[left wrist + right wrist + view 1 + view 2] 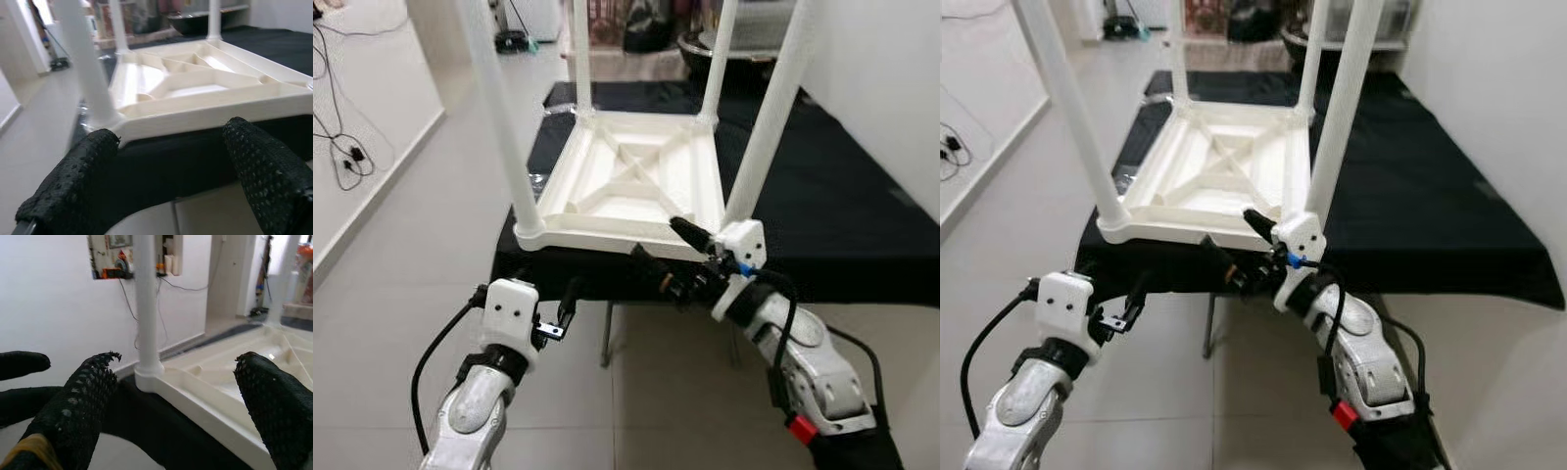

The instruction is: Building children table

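A white plastic children's table [631, 186] lies upside down on a black-covered table [842, 215], its four legs pointing up. The front left leg [499, 108] and front right leg [769, 117] stand in the near corners. My right gripper [668, 253] is open at the near edge beside the front right corner, one finger above the rim and one below. In the right wrist view the fingers [83, 396] frame the front left leg [146, 308]. My left gripper [558, 315] is open, low in front of the black cloth, facing the near left corner [112, 122].
The black table's front edge overhangs a tiled floor [421, 245]. A white wall with loose cables [347, 157] runs along the left, and another wall [891, 88] closes the right. A dark bowl [734, 44] and clutter sit beyond the table.
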Available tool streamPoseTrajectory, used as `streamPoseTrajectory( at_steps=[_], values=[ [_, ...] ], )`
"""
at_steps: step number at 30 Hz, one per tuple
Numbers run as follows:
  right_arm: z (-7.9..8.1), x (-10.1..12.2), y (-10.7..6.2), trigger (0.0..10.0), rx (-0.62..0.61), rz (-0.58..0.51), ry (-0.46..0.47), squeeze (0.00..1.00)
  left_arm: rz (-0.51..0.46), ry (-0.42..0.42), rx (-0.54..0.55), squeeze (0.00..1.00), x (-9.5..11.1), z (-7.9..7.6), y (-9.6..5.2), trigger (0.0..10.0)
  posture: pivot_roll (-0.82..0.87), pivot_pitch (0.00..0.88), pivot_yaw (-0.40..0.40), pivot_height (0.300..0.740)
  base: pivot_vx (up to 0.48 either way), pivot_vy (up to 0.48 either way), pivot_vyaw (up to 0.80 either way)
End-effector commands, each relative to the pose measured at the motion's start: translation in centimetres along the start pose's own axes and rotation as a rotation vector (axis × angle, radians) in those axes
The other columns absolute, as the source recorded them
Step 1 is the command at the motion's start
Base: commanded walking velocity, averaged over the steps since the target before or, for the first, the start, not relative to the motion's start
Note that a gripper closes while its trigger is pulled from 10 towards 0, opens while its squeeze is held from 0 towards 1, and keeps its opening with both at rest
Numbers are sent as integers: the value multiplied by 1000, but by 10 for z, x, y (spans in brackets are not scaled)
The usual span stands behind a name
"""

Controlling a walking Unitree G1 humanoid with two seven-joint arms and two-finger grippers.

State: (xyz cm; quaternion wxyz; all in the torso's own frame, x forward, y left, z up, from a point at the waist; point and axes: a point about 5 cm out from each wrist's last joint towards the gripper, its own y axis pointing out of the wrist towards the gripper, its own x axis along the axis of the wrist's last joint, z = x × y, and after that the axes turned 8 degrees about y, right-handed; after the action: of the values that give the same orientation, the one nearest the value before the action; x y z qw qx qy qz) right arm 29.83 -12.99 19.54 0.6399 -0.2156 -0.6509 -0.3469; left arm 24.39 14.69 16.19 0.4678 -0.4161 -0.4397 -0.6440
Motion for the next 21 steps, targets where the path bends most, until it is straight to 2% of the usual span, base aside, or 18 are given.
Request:
streamPoseTrajectory(
  at_steps=[1,2,4,7,10,11,14,21],
  values=[
    [-1,2,-1,10000,-6,-17,-8,0,-5,3,-12,0,2,-1,2,10000,17,98,-3,740,480,0,0],
    [-5,0,-2,10000,-23,8,-44,0,-11,-2,-15,0,3,-3,3,10000,16,97,-6,740,480,0,0],
    [-6,0,-3,10000,-24,14,-49,0,-12,-4,-16,0,4,-4,3,10000,16,97,-6,740,480,0,0],
    [-9,5,-4,10000,-32,-23,-12,0,-14,-12,-18,0,5,-6,4,10000,16,98,-6,740,480,0,0],
    [-10,2,-2,10000,-56,30,-56,0,-11,-23,-11,0,4,-5,4,10000,13,98,-7,740,382,0,0],
    [-7,0,-3,10000,-20,43,-67,0,-12,-20,-10,0,5,-5,5,10000,11,97,-5,740,0,0,0],
    [2,2,-6,10000,66,22,11,0,-18,-24,-17,0,5,-7,5,10000,10,98,-8,740,0,0,0],
    [6,5,-7,10000,109,18,6,0,-20,-35,-21,0,5,-10,6,10000,7,98,-9,740,0,0,0]
  ],
)
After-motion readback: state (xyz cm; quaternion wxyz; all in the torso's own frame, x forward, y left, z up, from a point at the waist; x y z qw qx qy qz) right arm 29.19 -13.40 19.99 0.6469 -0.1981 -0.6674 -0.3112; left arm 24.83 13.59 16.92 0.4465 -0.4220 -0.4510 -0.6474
